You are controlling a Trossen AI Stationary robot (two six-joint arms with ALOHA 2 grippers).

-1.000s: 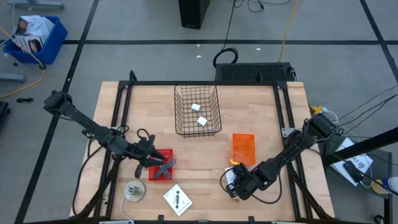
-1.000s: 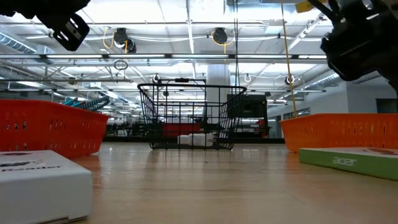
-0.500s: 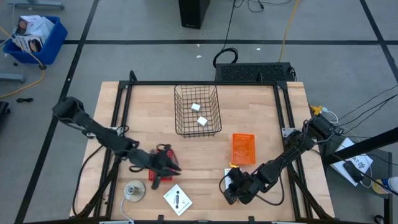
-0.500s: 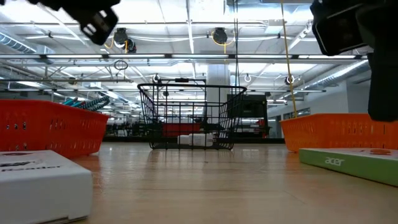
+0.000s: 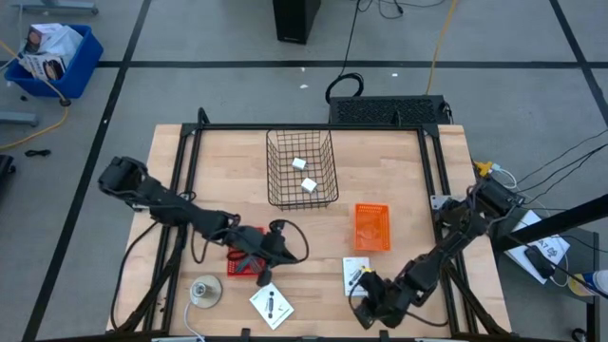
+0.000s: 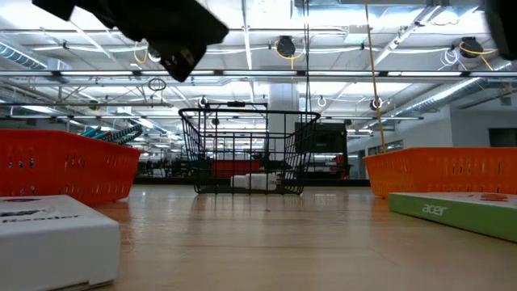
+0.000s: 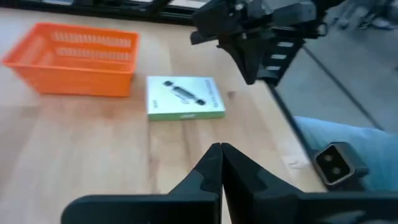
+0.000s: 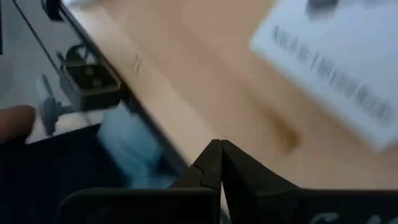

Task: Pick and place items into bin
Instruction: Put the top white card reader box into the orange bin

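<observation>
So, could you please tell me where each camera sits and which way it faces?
High: overhead, facing down; both arms, wire basket.
Low: table height, facing the basket; an arm at upper left.
Left wrist: past the shut left end effector toward the orange tray, also seen from above.
Right wrist: behind the shut right end effector, at the table's edge.

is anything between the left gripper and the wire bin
Nothing visible. In the high view only bare table lies between the shut left gripper, just right of the red basket, and the wire bin, which already holds two white cubes.
</observation>
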